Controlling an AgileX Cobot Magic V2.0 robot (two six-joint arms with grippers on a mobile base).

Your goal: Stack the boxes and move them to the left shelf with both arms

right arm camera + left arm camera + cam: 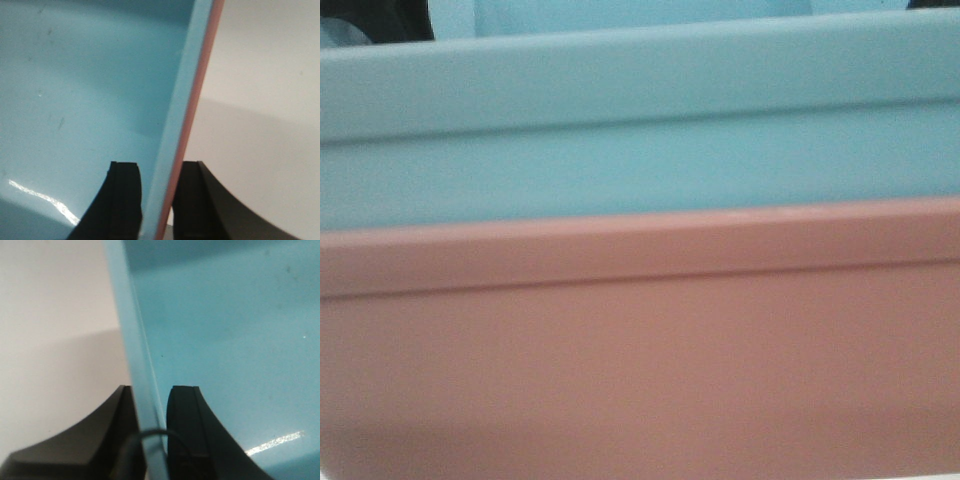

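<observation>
White surface (55, 340) is showing at the outer edge of both wrist views you are watching, with a soft shadow falling across it. In your front view the two boxes are filling nearly the whole picture, blurred and very close. The light blue tub (640, 120) is sitting nested inside the salmon-pink tub (640, 350), its rim band riding just above the pink rim, and both are tilting slightly, right side higher. A dark patch is showing in the top left corner, too blurred to name.

Your left gripper (152, 392) is straddling the blue tub's side wall, one black finger (107, 430) outside over the white surface and the other inside over the glossy blue floor. The jaws are standing narrowly apart and pressing against the wall between them. The pink tub is not showing in this view.

Your right gripper (157, 167) is doing the same on the opposite wall. Here the blue rim and the thin pink rim are lying together between the fingers, and the jaws are closing on both, one finger inside, one outside.
</observation>
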